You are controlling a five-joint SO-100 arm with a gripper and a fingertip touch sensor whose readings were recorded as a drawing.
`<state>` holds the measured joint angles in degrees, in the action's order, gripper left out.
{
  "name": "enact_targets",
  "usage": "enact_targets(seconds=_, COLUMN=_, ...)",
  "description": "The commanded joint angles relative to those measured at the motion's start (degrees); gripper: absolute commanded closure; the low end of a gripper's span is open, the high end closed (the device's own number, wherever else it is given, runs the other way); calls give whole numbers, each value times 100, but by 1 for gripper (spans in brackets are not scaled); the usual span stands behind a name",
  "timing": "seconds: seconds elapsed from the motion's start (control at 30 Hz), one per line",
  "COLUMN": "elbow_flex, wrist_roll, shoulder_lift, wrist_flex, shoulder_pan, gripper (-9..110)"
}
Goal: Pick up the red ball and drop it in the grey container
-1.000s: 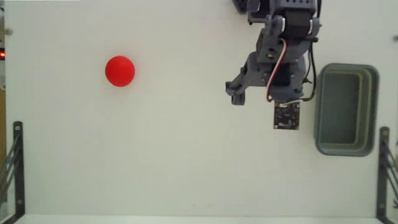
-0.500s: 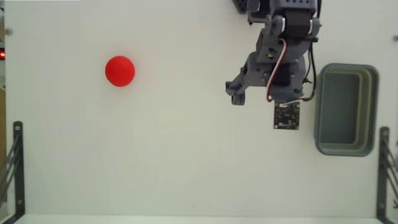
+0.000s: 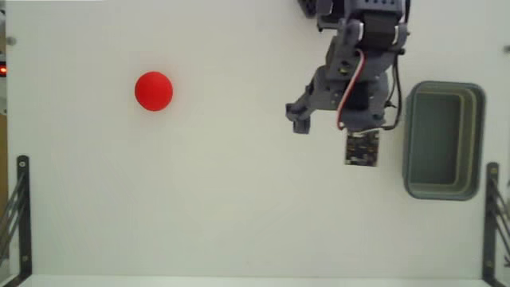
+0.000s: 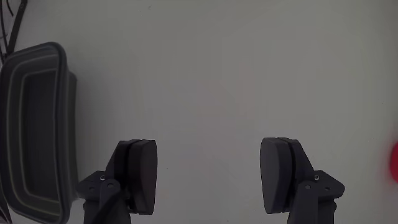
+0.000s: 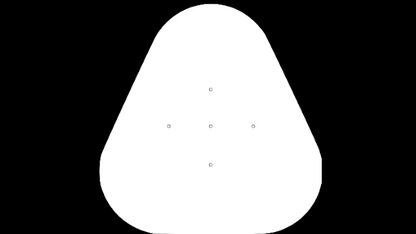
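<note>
In the fixed view the red ball (image 3: pixel 153 91) lies alone on the white table at the left. The grey container (image 3: pixel 444 140) stands at the right edge and its hollow holds nothing. My gripper (image 3: pixel 330 118) hangs from the arm at the top, just left of the container and far right of the ball. The wrist view shows the gripper (image 4: pixel 208 175) open, its two dark fingers wide apart over bare table. There the container (image 4: pixel 37 53) fills the left side, and a sliver of the red ball (image 4: pixel 394 163) shows at the right edge.
Black metal brackets stand at the lower left (image 3: pixel 19 215) and lower right (image 3: pixel 494 215) of the fixed view. White table surface stretches between the ball and the arm. Dark cables (image 4: pixel 12 15) hang in the wrist view's top left corner.
The arm has swung slightly leftward, away from the container. The ball and the container have not moved, and the gripper stays open.
</note>
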<state>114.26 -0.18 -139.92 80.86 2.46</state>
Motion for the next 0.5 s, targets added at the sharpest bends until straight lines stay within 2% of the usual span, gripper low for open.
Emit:
enact_targets(seconds=0.0, elbow_flex=30, wrist_roll=18, shoulder_lift=-219, wrist_flex=110, shoulder_pan=198, gripper=-9)
enact_targets(seconds=0.47, elbow_flex=30, wrist_roll=18, shoulder_lift=-219, wrist_flex=110, shoulder_pan=1043, gripper=-9)
